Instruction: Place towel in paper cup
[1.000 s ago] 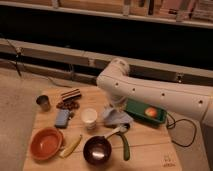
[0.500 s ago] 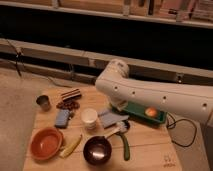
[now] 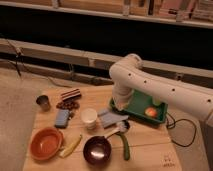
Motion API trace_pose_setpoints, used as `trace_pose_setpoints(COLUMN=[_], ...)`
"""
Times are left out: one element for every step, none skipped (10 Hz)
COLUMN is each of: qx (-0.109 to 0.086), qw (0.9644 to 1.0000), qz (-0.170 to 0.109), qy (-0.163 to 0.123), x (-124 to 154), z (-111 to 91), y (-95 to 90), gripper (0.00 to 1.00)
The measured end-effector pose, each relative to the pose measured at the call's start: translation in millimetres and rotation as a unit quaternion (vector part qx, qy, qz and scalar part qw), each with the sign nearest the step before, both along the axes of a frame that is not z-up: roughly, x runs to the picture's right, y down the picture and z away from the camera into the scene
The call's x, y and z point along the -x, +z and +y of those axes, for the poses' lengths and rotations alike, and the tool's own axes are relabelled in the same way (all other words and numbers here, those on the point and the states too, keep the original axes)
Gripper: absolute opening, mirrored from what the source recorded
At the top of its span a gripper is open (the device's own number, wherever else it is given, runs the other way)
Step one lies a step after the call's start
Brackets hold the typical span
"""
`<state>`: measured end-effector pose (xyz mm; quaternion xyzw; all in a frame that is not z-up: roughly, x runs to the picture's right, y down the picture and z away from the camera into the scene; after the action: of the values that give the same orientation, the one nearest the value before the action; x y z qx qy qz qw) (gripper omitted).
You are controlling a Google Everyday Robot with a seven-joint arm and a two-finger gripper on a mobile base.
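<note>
Since the earlier frame, towel [image 3: 111,118] has shifted slightly and lies flatter on the table [image 3: 145,150], just right of the paper cup [image 3: 89,118], not inside. My gripper [image 3: 119,104] hovers above it; whether my claw stands wide or narrow, I cannot tell. One towel: light, floppy, best pinched at a raised fold. One paper cup: light, tippable.
</note>
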<state>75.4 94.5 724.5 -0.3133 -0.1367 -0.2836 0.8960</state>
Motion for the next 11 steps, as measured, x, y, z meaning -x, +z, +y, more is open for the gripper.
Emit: trace_pose_setpoints(qx=[0.007,0.011,0.016,0.022,0.027,0.031,0.034,0.038,0.038,0.037,0.036], qw=[0.9998,0.9996,0.9991,0.9984,0.9977,0.9973,0.9970,0.9971,0.9978,0.9983,0.9984], qz=[-0.015,-0.022,-0.032,-0.042,-0.047,-0.046,-0.044,-0.034,-0.016,0.000,0.013], qy=[-0.007,-0.012,-0.022,-0.032,-0.041,-0.048,-0.054,-0.056,-0.051,-0.046,-0.041], x=[10,16,27,38,47,49,51,51,46,41,37], z=[1,1,2,3,3,5,9,18,28,35,41], y=[2.9,4.9,9.3,15.3,21.7,31.7,40.8,51.2,62.0,69.1,74.1], gripper=[0.80,0.80,0.80,0.80,0.80,0.80,0.80,0.80,0.80,0.80,0.80])
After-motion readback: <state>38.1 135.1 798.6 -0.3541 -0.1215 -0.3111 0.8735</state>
